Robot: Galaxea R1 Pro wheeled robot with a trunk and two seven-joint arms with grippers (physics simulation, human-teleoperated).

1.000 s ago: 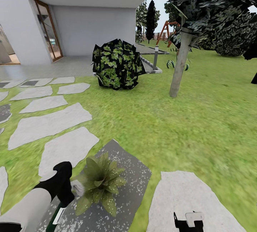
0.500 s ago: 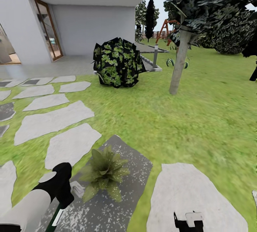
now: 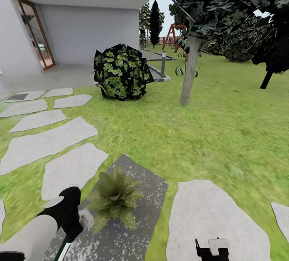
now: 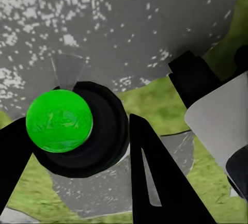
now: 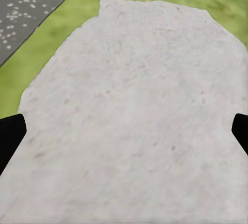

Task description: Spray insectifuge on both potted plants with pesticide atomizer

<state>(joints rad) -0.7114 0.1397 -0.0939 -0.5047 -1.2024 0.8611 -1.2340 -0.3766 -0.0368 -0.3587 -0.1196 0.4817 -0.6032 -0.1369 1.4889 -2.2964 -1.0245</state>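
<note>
**View swings right; sprayer held over first plant**

Since a second ago the whole head view has shifted: house door, dark bush and tree trunk all sit further left in the picture. That is the camera turning, not the garden moving. The left arm keeps its place low in the view, and the plant beside it has barely changed its place in the picture.

Left gripper (image 3: 74,223): fingers clenched on the pesticide atomizer (image 3: 63,247). In the left wrist view the dark fingers (image 4: 155,177) stand either side of a black round body with a bright green ball (image 4: 59,121) on it, likely part of the bottle seen end-on. The pale trigger head (image 3: 85,217) points out past the fingers toward the potted plant (image 3: 115,197), just beyond the fingertips. My reading: the bottle is held low and near so the spray lands on the leaves rather than on the grass.

The plant sits on a dark speckled slab (image 3: 140,209), which also lies beneath the left fingers in the wrist view. Some pale specks lie on the slab near the leaves; spray or stone texture, cannot tell.

Right gripper (image 3: 212,249): fingers released and wide apart, nothing between them, hanging over a pale stepping stone (image 5: 134,105). Kept idle and clear of the spraying, I judge.

Second potted plant not identified here. The turn may be the search for it.
</note>
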